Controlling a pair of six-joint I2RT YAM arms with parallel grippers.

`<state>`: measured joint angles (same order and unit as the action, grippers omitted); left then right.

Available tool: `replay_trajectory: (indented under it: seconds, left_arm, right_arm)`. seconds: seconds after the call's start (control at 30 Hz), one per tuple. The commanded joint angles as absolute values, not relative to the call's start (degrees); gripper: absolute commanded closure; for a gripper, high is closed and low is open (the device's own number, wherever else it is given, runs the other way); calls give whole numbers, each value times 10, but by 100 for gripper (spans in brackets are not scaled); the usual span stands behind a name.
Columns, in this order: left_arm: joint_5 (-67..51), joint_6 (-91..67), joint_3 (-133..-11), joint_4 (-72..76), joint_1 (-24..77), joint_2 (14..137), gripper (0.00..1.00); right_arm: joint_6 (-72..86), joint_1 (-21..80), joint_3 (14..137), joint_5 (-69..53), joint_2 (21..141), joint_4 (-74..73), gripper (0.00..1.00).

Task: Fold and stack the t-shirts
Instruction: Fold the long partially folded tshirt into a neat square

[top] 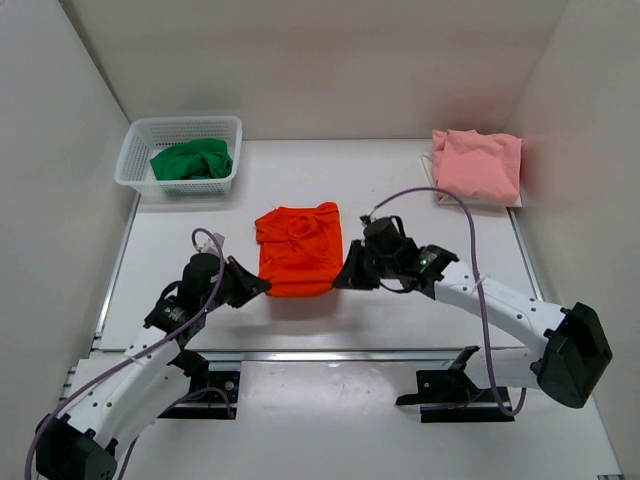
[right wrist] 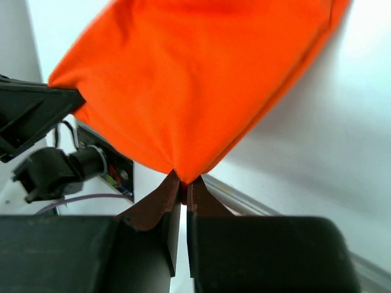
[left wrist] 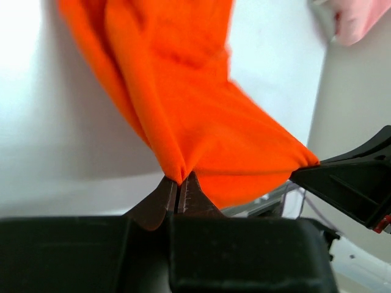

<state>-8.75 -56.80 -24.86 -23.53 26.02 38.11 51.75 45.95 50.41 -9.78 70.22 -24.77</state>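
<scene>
**Top external view.** The orange-red t-shirt [top: 298,250] is seen lying partly folded at the middle of the table [top: 150,250]. Its near edge is held at both corners. The left gripper [top: 262,287] is clamped on the corner at 7 o'clock of the shirt, and the right gripper [top: 340,280] on the corner at 5 o'clock. The pink t-shirt [top: 478,165] is laid folded well apart, toward 2 o'clock. The green t-shirt [top: 192,160] is bunched inside the white mesh basket [top: 135,150], toward 10 o'clock.

**Left wrist view.** The fingers [left wrist: 160,201] are seen pressed together at 6 o'clock, with a pinch of orange cloth caught between their tips. From there the cloth is spread upward toward 11 and 12 o'clock. Its lower edge is drawn across to 3 o'clock, where it is met by the black tip of the right gripper. A patch of pink cloth is visible at 1 o'clock.

**Right wrist view.** The fingers [right wrist: 160,204] are likewise seen closed at 6 o'clock on a corner of the orange cloth. The cloth is fanned out from them toward 12 and 1 o'clock. Its other near corner is gripped at 9 o'clock by the black tip of the left gripper, and the edge between the two is raised off the table.
</scene>
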Motion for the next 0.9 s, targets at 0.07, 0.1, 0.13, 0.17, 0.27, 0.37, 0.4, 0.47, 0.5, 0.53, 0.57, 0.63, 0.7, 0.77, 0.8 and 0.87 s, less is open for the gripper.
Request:
replay_trajectory:
  seconds: [0.07,0.1,0.13,0.17,0.27,0.37,0.4,0.47,0.5,0.53,0.57,0.63,0.7,0.77,0.8,0.87]
  left_arm:
    - [-66,-538,-333,-219,227,433,100]
    - [-67,-532,-342,-214,225,445,100]
    - [-75,-527,-345,-203,216,469,100]
    - [-76,-524,-358,-194,211,491,100]
    - [-72,-508,-389,-177,199,550,100]
    - [-76,-499,-416,-155,178,607,100]
    - [-78,-499,-425,-144,170,620,100]
    - [-84,-491,-446,-132,151,664,97]
    - [-84,-490,-460,-126,144,687,98]
    - [-85,-485,-474,-126,141,699,97]
    - [-84,-484,-483,-119,135,727,98]
    - [-87,-478,-512,-110,129,779,88]
    - [-90,-474,-528,-97,120,813,89]
    - [-95,-480,-545,-80,120,852,86]
    - [-100,-479,-558,-70,116,876,78]
    - [-104,-476,-579,-56,109,917,78]
  right_arm:
    - [393,404,614,-112,748,-322,100]
    - [384,397,623,-117,764,-325,100]
    - [368,385,641,-118,775,-329,100]
    - [356,375,658,-123,787,-328,100]
    - [324,337,703,-144,834,-336,100]
    - [295,312,754,-158,886,-344,100]
    - [290,306,765,-167,909,-342,100]
    - [267,289,817,-175,948,-352,100]
    - [262,285,847,-178,974,-360,100]
    - [254,281,861,-179,1001,-367,100]
    - [248,271,887,-188,1016,-368,100]
    - [237,260,944,-198,1070,-376,100]
    - [230,252,987,-205,1107,-383,100]
    - [226,242,1025,-208,1153,-395,100]
    - [224,240,1049,-208,1176,-390,100]
    - [217,230,1098,-226,1218,-388,100]
